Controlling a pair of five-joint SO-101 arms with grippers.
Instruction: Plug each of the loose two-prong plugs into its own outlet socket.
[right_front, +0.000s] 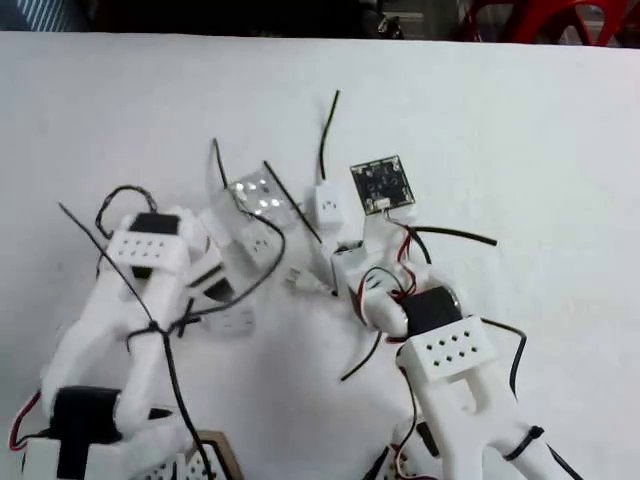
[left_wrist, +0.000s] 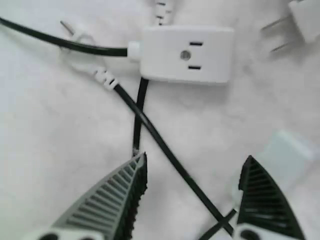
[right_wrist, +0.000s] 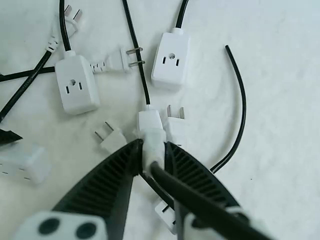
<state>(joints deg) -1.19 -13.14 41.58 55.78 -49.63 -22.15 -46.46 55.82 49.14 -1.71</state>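
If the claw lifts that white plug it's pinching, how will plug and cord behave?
Probably light: the white plug looks small in the right claw. Its black cord runs back over the claw; it is likely floppy and will drag behind. The smooth plastic might twist or slip.

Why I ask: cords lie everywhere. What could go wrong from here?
The right gripper is shut on a white plug whose black cord runs back over the gripper; lifting may snag there. A loose plug beside it could get knocked. The open left gripper straddles crossed cords and might pinch those.
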